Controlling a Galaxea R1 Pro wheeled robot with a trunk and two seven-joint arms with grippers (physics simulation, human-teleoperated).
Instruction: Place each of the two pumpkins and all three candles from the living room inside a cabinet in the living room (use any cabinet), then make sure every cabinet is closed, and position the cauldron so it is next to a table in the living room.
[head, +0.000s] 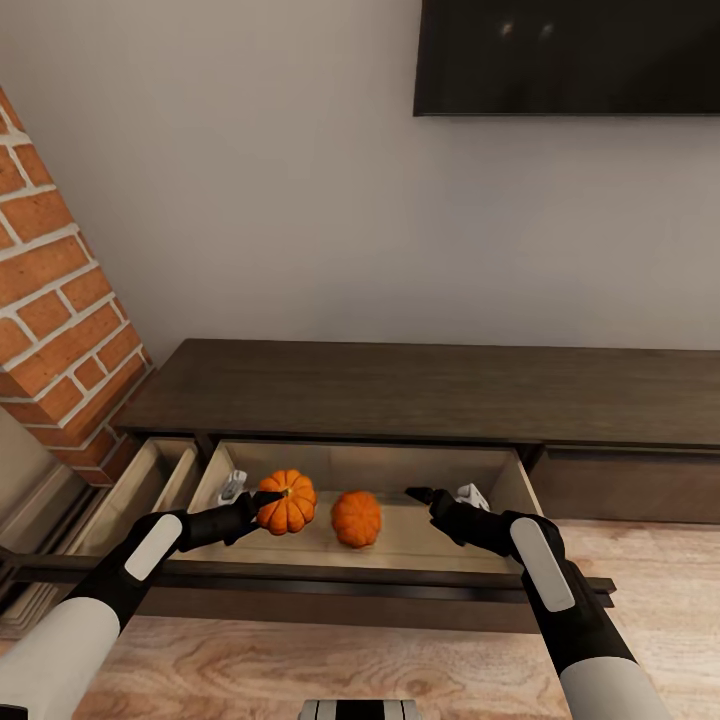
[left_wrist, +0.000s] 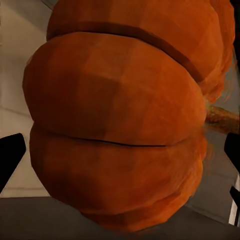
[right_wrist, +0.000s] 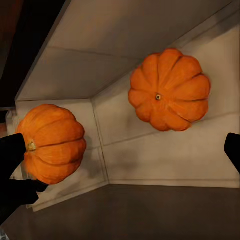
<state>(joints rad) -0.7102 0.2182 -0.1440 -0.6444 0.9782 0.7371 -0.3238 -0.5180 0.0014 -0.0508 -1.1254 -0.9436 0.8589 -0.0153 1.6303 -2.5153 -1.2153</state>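
Note:
The long, dark brown cabinet (head: 420, 392) stands against the wall with a wide drawer (head: 505, 478) pulled out towards me. One orange pumpkin (head: 357, 519) rests on the drawer floor, also seen as the pumpkin (right_wrist: 169, 90). My left gripper (head: 272, 503) is open around the other pumpkin (head: 290, 503), which is tilted on its side above the drawer's left part. That pumpkin (left_wrist: 120, 125) sits between the dark fingers (left_wrist: 10, 157). My right gripper (head: 421, 494) hovers open and empty over the drawer's right part, just right of the resting pumpkin.
A second drawer (head: 150, 478) to the left stands partly open beside a red brick column (head: 55, 300). The cabinet's right front (head: 630, 485) is shut. A dark TV (head: 570, 55) hangs on the wall above. Wooden floor (head: 300, 665) lies in front.

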